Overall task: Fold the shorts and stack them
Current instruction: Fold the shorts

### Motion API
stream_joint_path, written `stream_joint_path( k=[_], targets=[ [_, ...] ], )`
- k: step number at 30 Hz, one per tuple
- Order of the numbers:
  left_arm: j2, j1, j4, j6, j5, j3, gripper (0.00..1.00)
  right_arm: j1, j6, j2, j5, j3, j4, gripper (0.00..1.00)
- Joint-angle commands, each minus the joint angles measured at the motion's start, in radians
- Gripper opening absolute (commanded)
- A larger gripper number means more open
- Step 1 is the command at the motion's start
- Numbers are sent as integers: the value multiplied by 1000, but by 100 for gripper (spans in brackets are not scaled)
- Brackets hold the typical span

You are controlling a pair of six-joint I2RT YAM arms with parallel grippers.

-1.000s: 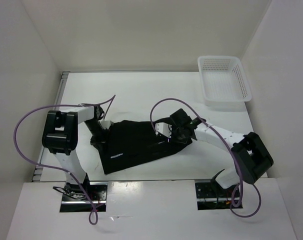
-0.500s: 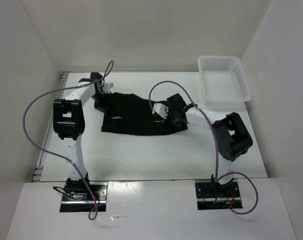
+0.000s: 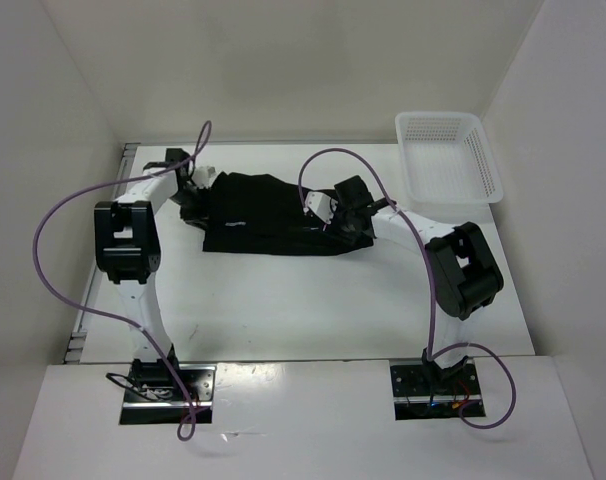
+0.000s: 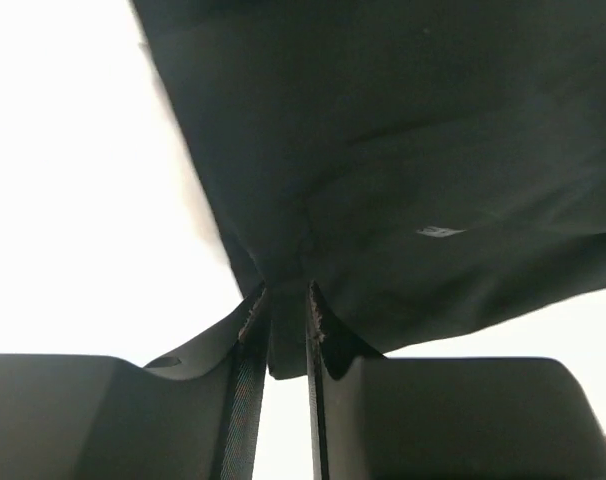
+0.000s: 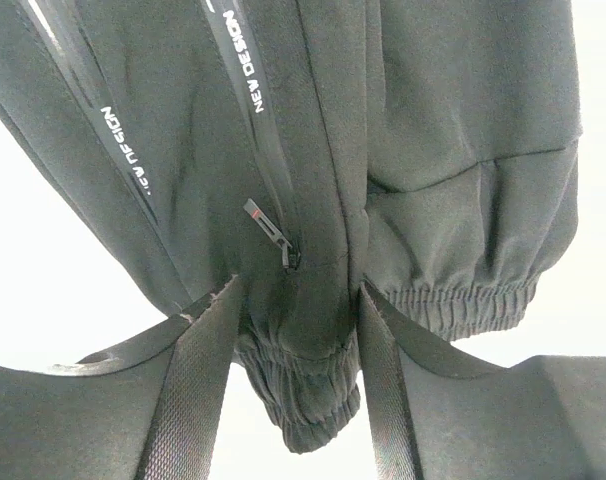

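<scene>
Letting go after carrying the fold across, I have my left gripper parted only narrowly, a tuck of the soft black fabric shorts still between its fingers. My right gripper stands wider, straddling an elastic leg cuff. A second ago both pinched tight and the shorts lay nearer; now they lie at mid-table, left of the white mesh basket.

Lab test cell, white-walled enclosure, bolted arms
</scene>
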Motion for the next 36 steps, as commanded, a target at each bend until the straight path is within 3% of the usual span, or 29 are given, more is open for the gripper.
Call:
stream_joint_path(
  k=[1,4,8,16,26,33,36],
  targets=[
    [-27,70,51,4,216,92,27,5,21,-27,-20,7,5,53],
    [1,71,63,4,195,112,32,5,21,-27,-20,-4,5,53],
    [44,71,63,4,184,132,35,-5,21,-27,-20,-4,5,62],
    [73,71,63,4,238,154,42,-14,3,-7,-29,14,-13,62],
    [90,71,72,4,169,144,42,-14,-6,-7,-29,14,-22,62],
    [53,71,126,4,141,144,53,-14,-16,-25,-29,-5,-22,63],
    [79,71,114,4,177,144,53,-14,-28,-26,-29,-5,-31,63]
  ],
)
